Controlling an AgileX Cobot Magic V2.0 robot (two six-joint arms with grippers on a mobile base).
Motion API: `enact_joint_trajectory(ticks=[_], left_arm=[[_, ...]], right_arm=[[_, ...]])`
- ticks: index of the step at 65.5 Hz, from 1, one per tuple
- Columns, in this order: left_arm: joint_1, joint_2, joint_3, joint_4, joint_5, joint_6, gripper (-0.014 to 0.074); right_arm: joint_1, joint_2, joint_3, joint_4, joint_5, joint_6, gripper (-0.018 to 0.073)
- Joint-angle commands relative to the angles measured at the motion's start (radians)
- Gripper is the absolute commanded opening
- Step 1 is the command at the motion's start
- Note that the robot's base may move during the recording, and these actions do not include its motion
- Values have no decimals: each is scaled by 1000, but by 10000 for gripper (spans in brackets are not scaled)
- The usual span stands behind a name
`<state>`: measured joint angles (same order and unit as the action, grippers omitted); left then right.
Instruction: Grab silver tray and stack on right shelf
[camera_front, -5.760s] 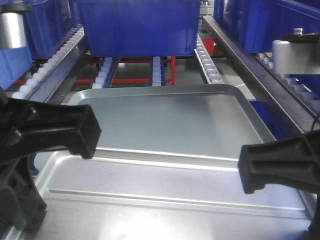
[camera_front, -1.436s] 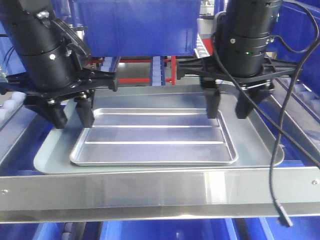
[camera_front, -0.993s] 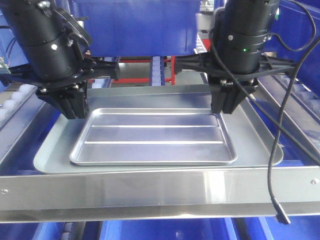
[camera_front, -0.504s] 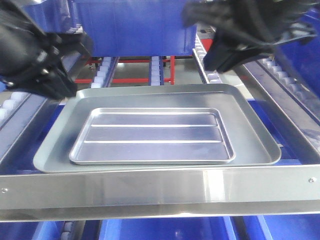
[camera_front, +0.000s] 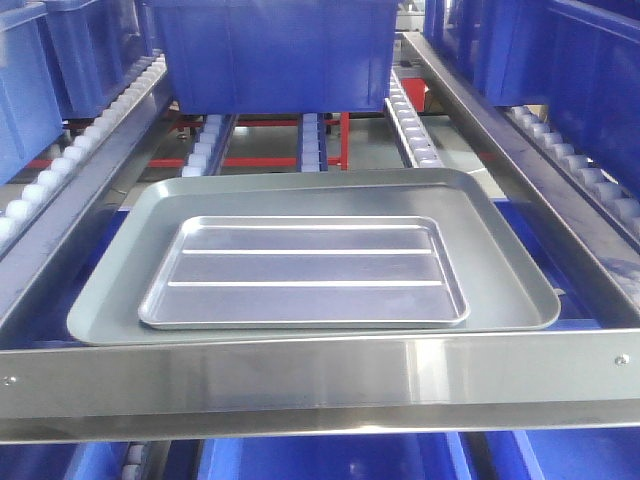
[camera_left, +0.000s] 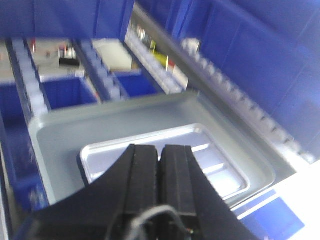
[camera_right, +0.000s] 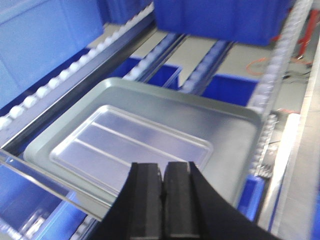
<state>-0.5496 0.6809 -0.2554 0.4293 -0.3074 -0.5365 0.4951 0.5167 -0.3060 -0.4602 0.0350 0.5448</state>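
Silver tray (camera_front: 305, 272) is seen nested flat inside the grey tray (camera_front: 500, 255) on the right shelf (camera_front: 320, 385); left claw (camera_left: 160, 170) and right claw (camera_right: 162, 192) are clenched, empty, raised above.

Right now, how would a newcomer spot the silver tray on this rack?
Find the shiny front rail of the roller rack. Just behind it lies a large matte grey tray, and the silver tray sits inside that one. It's smaller, shinier, with two raised lengthwise ribs.

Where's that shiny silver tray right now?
In the front view, the silver tray lies flat inside the larger grey tray, just behind the shelf's front rail.
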Motion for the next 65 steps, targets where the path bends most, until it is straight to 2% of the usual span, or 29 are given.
enact_joint_trajectory(ticks=[1,10,19,65], left_arm=[[-6,-110,13,20,-87,2,-99],[-6,-274,77,46,-87,2,-99],[-6,-381,95,46,-90,2,-100],[-6,-391,95,49,-91,2,-100]], right_arm=[[0,-103,-15,-7,11,-9,51],[0,-248,-15,5,90,-9,50],[0,-295,-15,5,91,-9,50],[-18,-299,-15,11,105,-9,50]])
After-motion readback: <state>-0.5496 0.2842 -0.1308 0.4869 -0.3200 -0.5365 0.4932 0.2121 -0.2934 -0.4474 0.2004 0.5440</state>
